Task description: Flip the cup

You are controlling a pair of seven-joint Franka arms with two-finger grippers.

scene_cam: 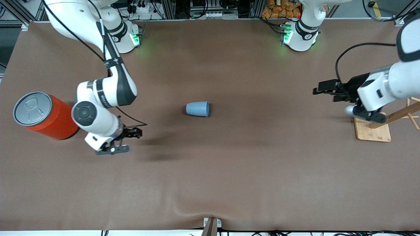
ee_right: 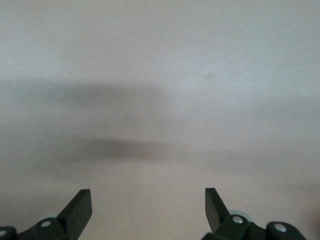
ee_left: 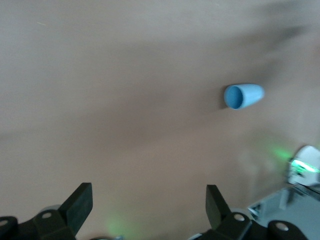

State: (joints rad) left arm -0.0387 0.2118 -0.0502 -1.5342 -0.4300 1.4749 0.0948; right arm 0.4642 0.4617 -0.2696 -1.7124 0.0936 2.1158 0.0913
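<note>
The small light-blue cup (scene_cam: pixel 197 108) lies on its side near the middle of the brown table, its mouth toward the left arm's end. It also shows in the left wrist view (ee_left: pixel 243 96), with its darker inside facing the camera. My left gripper (scene_cam: pixel 323 90) is open and empty above the table at the left arm's end, well away from the cup; its own view (ee_left: pixel 148 192) shows nothing between the fingers. My right gripper (scene_cam: pixel 133 133) is open and empty beside the orange can, apart from the cup; its own view (ee_right: pixel 148 192) shows only bare table and shadows.
A large orange can (scene_cam: pixel 44 114) with a grey pull-tab lid lies on its side at the right arm's end, close to the right arm's wrist. A wooden stand on a flat base (scene_cam: pixel 374 131) sits at the left arm's end, under the left arm.
</note>
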